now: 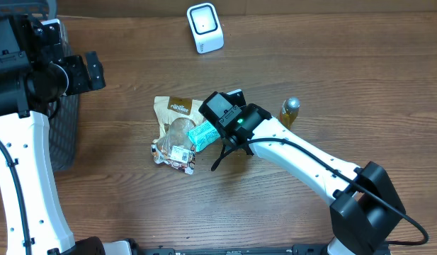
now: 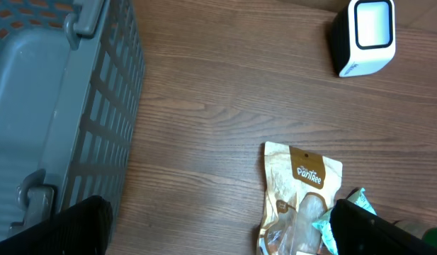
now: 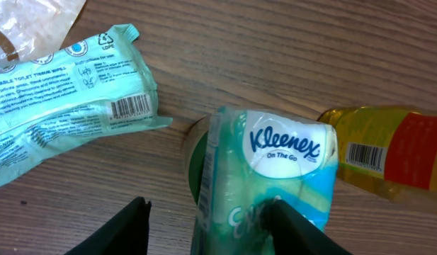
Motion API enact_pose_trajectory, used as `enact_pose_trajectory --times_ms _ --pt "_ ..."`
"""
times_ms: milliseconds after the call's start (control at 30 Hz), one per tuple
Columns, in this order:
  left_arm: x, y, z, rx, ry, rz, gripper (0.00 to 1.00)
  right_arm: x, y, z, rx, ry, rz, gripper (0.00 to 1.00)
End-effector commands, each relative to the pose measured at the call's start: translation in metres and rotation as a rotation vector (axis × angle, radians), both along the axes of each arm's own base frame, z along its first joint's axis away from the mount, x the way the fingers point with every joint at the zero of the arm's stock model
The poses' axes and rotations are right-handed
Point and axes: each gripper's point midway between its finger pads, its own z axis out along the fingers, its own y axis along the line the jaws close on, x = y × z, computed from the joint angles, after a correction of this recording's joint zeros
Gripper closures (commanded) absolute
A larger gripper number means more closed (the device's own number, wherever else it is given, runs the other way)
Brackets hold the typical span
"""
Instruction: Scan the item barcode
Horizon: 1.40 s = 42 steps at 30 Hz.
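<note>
The tissue pack [image 3: 275, 170] lies mid-worktop [image 3: 275, 42], between a wipes pack [image 3: 62, 106] on its left and a yellow bottle [image 3: 388, 149] on its right. It looks light, soft and squashy under slick film, so a gentle pinch across its 2 long sides seems best. The right claw [image 3: 207, 212] straddles its left edge, spread, 1 finger clear of the wrap. The left claw [image 2: 218, 219] hangs wide open beside the basket [image 2: 48, 106].

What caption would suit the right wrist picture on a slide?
Open right gripper over a Kleenex pack, with a teal packet and a yellow bottle showing barcodes either side.
</note>
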Motion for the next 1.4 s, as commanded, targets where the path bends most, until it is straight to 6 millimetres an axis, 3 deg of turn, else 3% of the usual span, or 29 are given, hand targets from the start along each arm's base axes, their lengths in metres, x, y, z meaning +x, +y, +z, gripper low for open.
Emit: enact_pose_trajectory --times_ms 0,200,367,533,600,700,900,967,1033,1267,1367 --pt "0.002 0.000 0.004 0.000 -0.011 0.004 0.01 0.006 0.004 0.007 0.004 -0.029 0.002 0.53" --pt "0.002 0.000 0.004 0.000 -0.011 0.004 0.01 0.005 0.004 0.007 0.003 -0.027 0.002 0.71" --pt "0.002 0.000 0.004 0.000 -0.011 0.004 0.01 0.005 0.004 0.007 0.002 -0.027 0.002 0.74" --pt "0.002 0.000 0.004 0.000 -0.011 0.004 0.00 0.006 0.002 0.007 -0.005 -0.033 0.000 0.93" --pt "0.002 0.000 0.004 0.000 -0.011 0.004 0.01 0.008 -0.001 0.009 -0.023 -0.046 -0.005 0.96" --pt "0.002 0.000 0.004 0.000 -0.011 0.004 0.00 0.011 -0.002 0.018 -0.023 -0.073 -0.011 0.96" --pt "0.002 0.000 0.004 0.000 -0.011 0.004 0.00 0.019 0.021 0.072 0.136 -0.134 0.001 0.96" --pt "0.002 0.000 0.004 0.000 -0.011 0.004 0.01 0.013 0.038 0.098 0.267 -0.117 0.035 0.96" --pt "0.002 0.000 0.004 0.000 -0.011 0.004 0.00 0.005 0.047 0.107 0.363 -0.073 0.057 0.96" --pt "0.002 0.000 0.004 0.000 -0.011 0.004 0.00 -0.038 0.073 0.108 0.721 0.297 0.130 0.96" --pt "0.002 0.000 0.004 0.000 -0.011 0.004 0.00 -0.053 0.075 0.098 0.791 0.412 0.135 0.96"
